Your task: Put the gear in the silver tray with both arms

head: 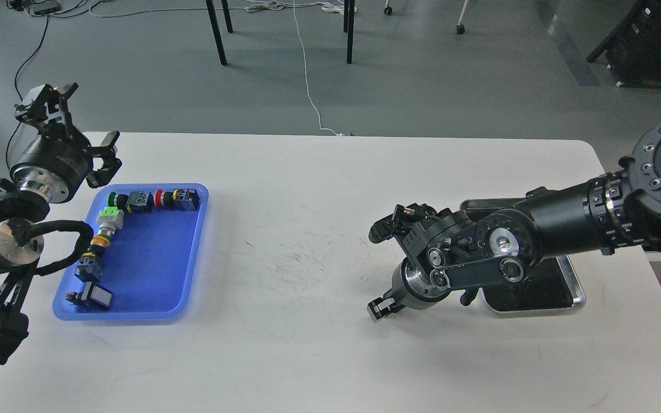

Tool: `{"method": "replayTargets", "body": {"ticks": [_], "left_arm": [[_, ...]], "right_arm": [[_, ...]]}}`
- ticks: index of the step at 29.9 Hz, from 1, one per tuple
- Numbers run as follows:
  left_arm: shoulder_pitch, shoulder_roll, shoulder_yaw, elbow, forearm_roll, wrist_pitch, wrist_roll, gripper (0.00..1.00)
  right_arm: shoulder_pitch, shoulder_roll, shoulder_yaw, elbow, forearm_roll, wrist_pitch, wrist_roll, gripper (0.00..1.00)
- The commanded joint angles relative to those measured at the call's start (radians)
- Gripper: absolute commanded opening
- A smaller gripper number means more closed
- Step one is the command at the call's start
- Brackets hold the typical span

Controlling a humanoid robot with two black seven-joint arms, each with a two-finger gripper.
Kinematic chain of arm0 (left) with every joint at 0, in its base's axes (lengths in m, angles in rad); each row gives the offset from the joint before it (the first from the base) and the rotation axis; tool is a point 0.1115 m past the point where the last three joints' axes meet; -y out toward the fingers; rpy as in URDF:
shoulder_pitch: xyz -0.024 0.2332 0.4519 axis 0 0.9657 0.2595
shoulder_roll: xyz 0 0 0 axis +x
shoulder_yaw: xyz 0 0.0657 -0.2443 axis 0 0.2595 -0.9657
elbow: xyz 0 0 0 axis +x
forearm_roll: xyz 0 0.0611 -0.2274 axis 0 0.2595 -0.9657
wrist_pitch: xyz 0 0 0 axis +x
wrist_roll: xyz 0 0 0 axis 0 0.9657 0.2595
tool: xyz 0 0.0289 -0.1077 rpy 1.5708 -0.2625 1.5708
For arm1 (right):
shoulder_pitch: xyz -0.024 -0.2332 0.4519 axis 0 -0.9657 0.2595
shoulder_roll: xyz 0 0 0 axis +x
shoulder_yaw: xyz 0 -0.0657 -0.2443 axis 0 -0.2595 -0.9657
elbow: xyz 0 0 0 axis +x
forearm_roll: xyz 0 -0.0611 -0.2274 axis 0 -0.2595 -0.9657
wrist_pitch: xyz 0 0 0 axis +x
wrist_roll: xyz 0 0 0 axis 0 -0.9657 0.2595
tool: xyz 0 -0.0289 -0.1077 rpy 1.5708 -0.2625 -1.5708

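The silver tray (pixel 571 298) lies at the table's right side, its middle hidden by my right arm. Its visible dark bottom holds nothing. The gear is several small switch and push-button parts (pixel 135 202) lying in a blue plastic tray (pixel 152 275) at the left. My left gripper (pixel 75 129) hangs open and empty above the blue tray's far left corner. My right gripper (pixel 381 307) points down-left just left of the silver tray, close over the table. It is dark and small, so its fingers cannot be told apart.
The white table (pixel 307 355) ends close behind the left gripper. A black cable loop (pixel 69 246) of my left arm hangs over the blue tray's left rim. Chair legs (pixel 216 34) and a white cord (pixel 307 86) are on the floor beyond.
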Motion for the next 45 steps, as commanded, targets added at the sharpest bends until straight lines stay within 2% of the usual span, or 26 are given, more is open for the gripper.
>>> {"method": "replayTargets", "body": {"ticks": [1, 3, 7, 10, 12, 16, 20, 26, 32, 40, 43, 45], "left_arm": [[0.0, 0.005, 0.0, 0.0, 0.0, 0.0, -0.001, 0.98], [0.0, 0.005, -0.001, -0.001, 0.0, 0.0, 0.0, 0.98], [-0.002, 0.011, -0.002, 0.0, 0.0, 0.0, -0.001, 0.98], [-0.003, 0.012, -0.002, 0.0, 0.0, 0.0, -0.001, 0.98], [-0.002, 0.012, -0.002, -0.001, 0.0, 0.0, 0.0, 0.98], [-0.002, 0.012, -0.002, 0.0, 0.0, 0.0, -0.001, 0.98], [-0.003, 0.008, 0.0, 0.0, 0.0, 0.002, -0.001, 0.98], [-0.006, 0.0, 0.003, 0.0, 0.001, 0.002, -0.001, 0.98], [-0.006, -0.003, 0.003, 0.0, 0.029, 0.002, 0.0, 0.98], [-0.011, -0.003, 0.008, 0.0, 0.029, 0.002, -0.001, 0.98], [-0.009, -0.003, 0.008, 0.002, 0.029, 0.002, -0.001, 0.98], [-0.009, -0.003, 0.008, 0.0, 0.029, 0.002, -0.001, 0.98]], "right_arm": [[0.004, 0.002, 0.0, 0.0, 0.0, 0.0, 0.004, 0.06], [0.006, 0.0, 0.0, 0.0, -0.002, 0.002, 0.004, 0.02], [0.025, -0.01, 0.009, -0.003, -0.003, 0.0, 0.009, 0.02], [0.058, -0.07, 0.069, -0.001, -0.003, 0.0, 0.018, 0.02], [0.07, -0.134, 0.127, 0.008, -0.002, 0.0, 0.018, 0.02], [0.101, -0.341, 0.225, 0.054, 0.003, 0.026, 0.026, 0.02], [0.087, -0.551, 0.246, 0.114, -0.003, 0.037, 0.034, 0.02], [-0.089, -0.73, 0.27, 0.109, -0.182, 0.022, 0.052, 0.02], [-0.301, -0.744, 0.379, 0.063, -0.242, -0.034, 0.052, 0.02], [-0.358, -0.722, 0.384, 0.026, -0.252, -0.044, 0.052, 0.02], [-0.369, -0.722, 0.384, 0.023, -0.27, -0.044, 0.052, 0.04], [-0.375, -0.718, 0.384, 0.023, -0.275, -0.044, 0.052, 0.11]]}}
